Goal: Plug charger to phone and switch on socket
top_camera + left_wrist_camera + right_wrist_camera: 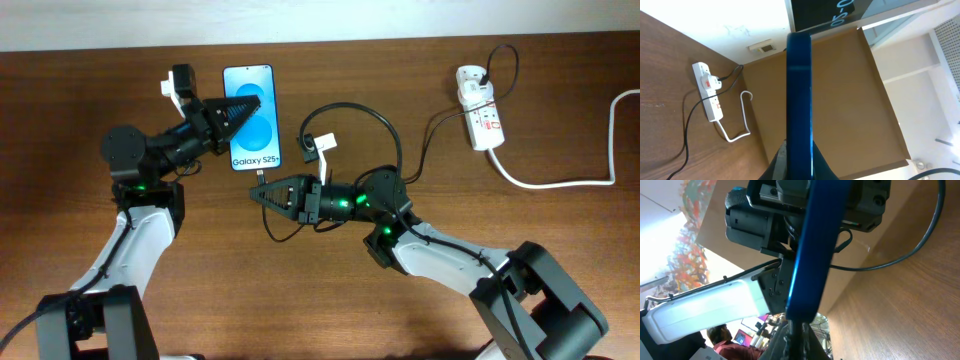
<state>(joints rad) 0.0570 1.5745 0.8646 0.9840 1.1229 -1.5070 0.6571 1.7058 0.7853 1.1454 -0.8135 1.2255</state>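
The phone [251,120] faces up with its blue screen lit. My left gripper [246,107] reaches in from the left and is shut on it. In the left wrist view the phone [799,90] shows edge-on between the jaws. My right gripper [258,192] points left just below the phone's bottom end, shut on the charger's plug tip [261,174]. The tip [799,326] meets the phone's lower end [812,250]; I cannot tell whether it is seated. The black cable [385,125] loops back towards the socket [480,105] at the far right, beyond both grippers.
A thick white lead [560,182] runs from the socket to the table's right edge. In the left wrist view the socket [708,95], its white lead [735,134] and the black cable [685,145] lie on the wood. A small white bracket on my right gripper sits by the cable loop.
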